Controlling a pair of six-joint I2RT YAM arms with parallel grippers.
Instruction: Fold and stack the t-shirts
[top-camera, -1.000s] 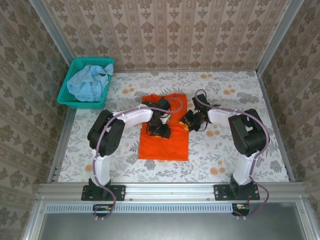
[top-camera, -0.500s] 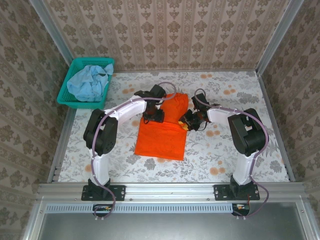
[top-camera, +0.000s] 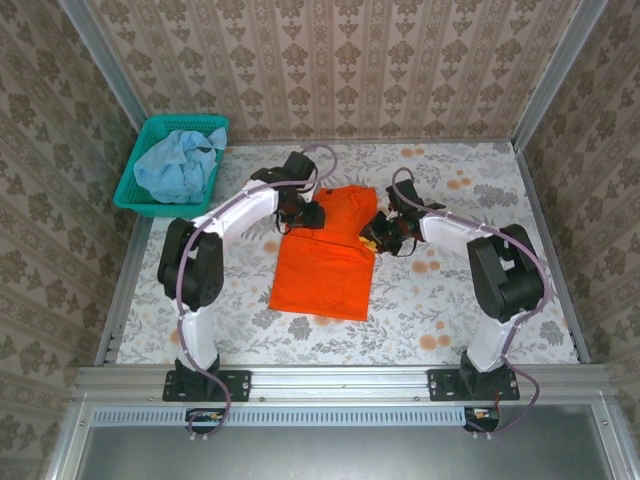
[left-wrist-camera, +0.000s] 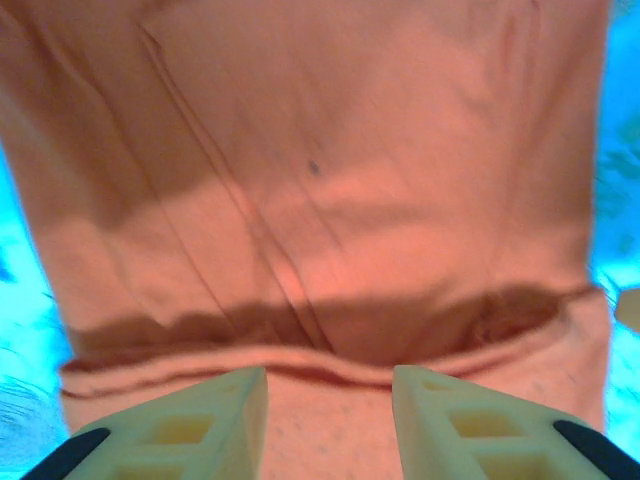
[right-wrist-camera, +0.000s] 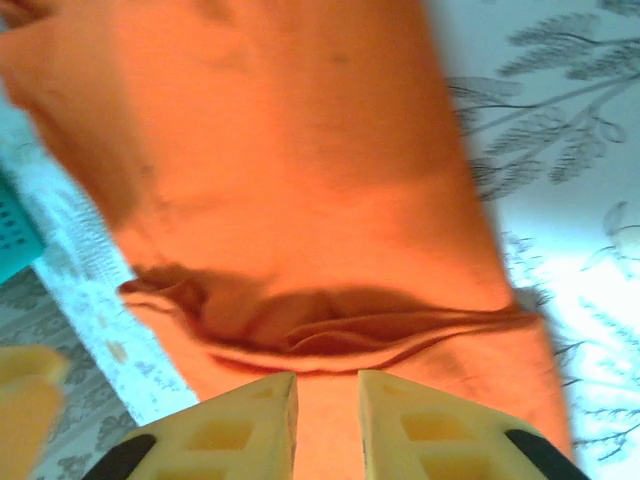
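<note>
The orange t-shirt (top-camera: 322, 268) lies flat in the middle of the table, its near end toward the arm bases. My left gripper (top-camera: 301, 213) is at the shirt's far left edge; in the left wrist view its fingers (left-wrist-camera: 215, 415) have orange cloth (left-wrist-camera: 320, 200) between them, a folded hem just ahead. My right gripper (top-camera: 378, 236) is at the shirt's far right edge, its fingers (right-wrist-camera: 250, 425) close together on orange cloth (right-wrist-camera: 300, 170). The pale blue t-shirt (top-camera: 178, 163) lies crumpled in the teal basket (top-camera: 132, 200).
The basket stands at the table's far left corner against the wall. Patterned walls close in the back and both sides. A metal rail (top-camera: 340, 380) runs along the near edge by the arm bases. Flowered tablecloth (top-camera: 450, 300) shows right of the shirt.
My left gripper has moved from the shirt's middle back to its far left edge. The shirt's far part shifted and its near edge slanted slightly. The right gripper stayed almost still.
</note>
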